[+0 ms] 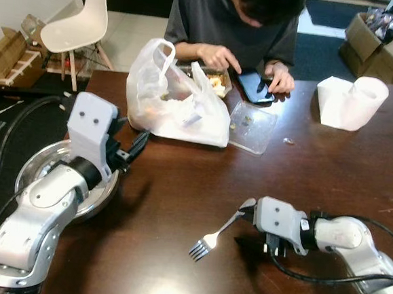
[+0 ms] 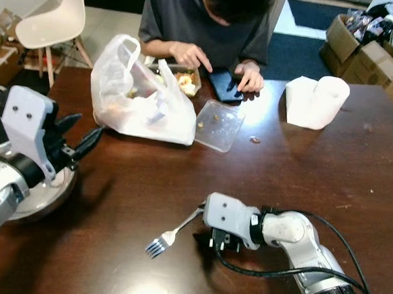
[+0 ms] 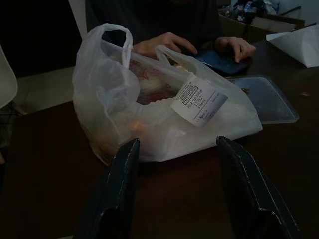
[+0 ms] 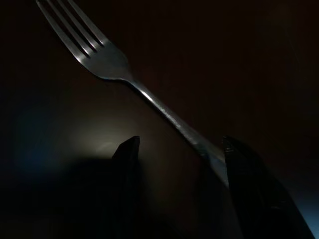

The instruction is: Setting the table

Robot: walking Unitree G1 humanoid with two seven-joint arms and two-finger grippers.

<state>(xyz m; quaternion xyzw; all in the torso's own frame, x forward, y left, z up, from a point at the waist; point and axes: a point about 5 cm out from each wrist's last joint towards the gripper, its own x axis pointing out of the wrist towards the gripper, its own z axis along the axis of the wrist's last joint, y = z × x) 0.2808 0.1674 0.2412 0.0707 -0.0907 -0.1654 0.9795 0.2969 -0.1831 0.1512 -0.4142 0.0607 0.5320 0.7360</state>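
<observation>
Fork (image 1: pixel 213 238) lies flat on the dark table (image 1: pixel 179 200), handle end at the right gripper (image 4: pixel 174 154) whose fingers are parted, gripping nothing; thin, stiff, likely slippery steel, best pinched mid-handle; left gripper (image 3: pixel 177 164) wide open, empty.

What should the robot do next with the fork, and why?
Probably lift the right gripper up and away. The fork already lies flat on the table, and the fingers stand apart around its handle. The left gripper, open too, hangs above the metal plate by the plastic bag.
</observation>
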